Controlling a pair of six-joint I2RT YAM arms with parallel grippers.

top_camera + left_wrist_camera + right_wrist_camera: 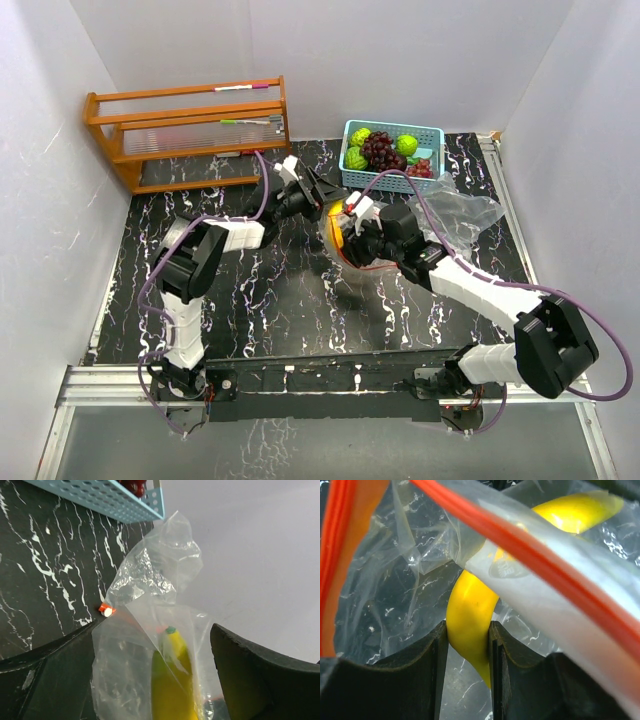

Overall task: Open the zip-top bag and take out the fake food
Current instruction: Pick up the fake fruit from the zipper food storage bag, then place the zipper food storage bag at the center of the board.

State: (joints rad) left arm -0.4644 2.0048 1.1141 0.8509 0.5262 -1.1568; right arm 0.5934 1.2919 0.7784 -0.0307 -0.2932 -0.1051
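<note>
The clear zip-top bag (345,250) with an orange zip strip (530,550) is held up over mid-table. My right gripper (352,232) reaches into its mouth and is shut on the yellow banana (470,620), one finger on each side. The banana also shows through the plastic in the left wrist view (175,680). My left gripper (320,203) is open at the bag's left edge, and the bag (125,670) sits loosely between its wide-apart fingers (250,675). Bumpy lime-green balls (356,158), dark purple grapes (380,150) and a red piece lie in the light-blue basket (440,150).
Crumpled clear plastic (462,212) lies right of the bag, below the basket. A wooden rack (190,130) stands at the back left. White walls close in the black marbled table (270,300) on three sides. An orange zip slider (106,610) sits on the bag's zip strip.
</note>
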